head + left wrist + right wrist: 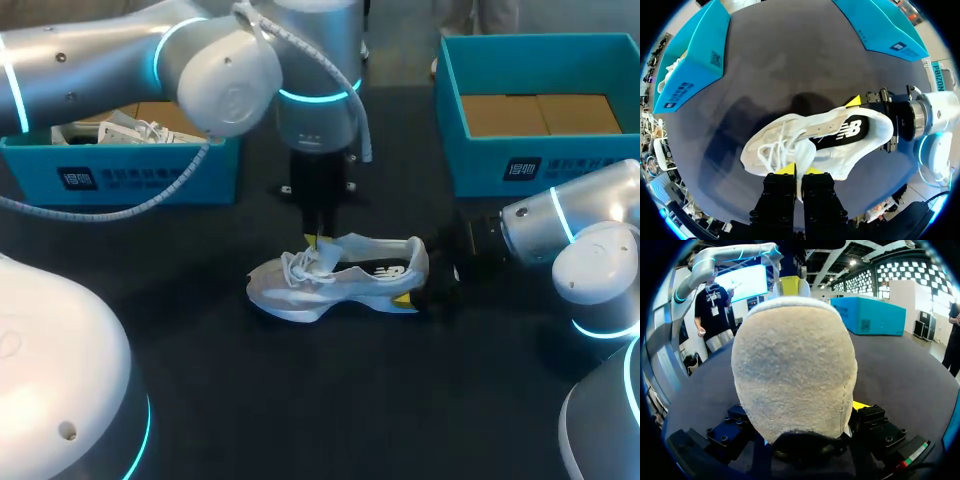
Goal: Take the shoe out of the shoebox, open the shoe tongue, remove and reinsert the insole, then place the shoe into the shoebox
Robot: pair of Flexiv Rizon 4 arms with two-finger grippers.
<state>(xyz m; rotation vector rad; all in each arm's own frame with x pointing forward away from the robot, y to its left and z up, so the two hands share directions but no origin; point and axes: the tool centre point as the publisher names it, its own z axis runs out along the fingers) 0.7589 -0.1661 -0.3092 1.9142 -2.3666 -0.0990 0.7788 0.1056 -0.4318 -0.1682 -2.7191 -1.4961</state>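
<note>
A white and grey shoe (335,280) stands upright on the black table, toe toward my left. My left gripper (316,243) comes straight down onto its laces; in the left wrist view the left gripper (799,170) is shut on the white tongue (804,154). My right gripper (432,283) is at the heel, one yellow fingertip (854,101) on each side of it, so it grips the shoe. In the right wrist view the heel (795,365) fills the space between the right gripper's fingers. The insole is in view.
A blue shoebox (150,178) holding another white shoe stands at the back left. A second blue shoebox (520,165), with a bare cardboard floor, stands at the back right. Bare table lies in front of the shoe.
</note>
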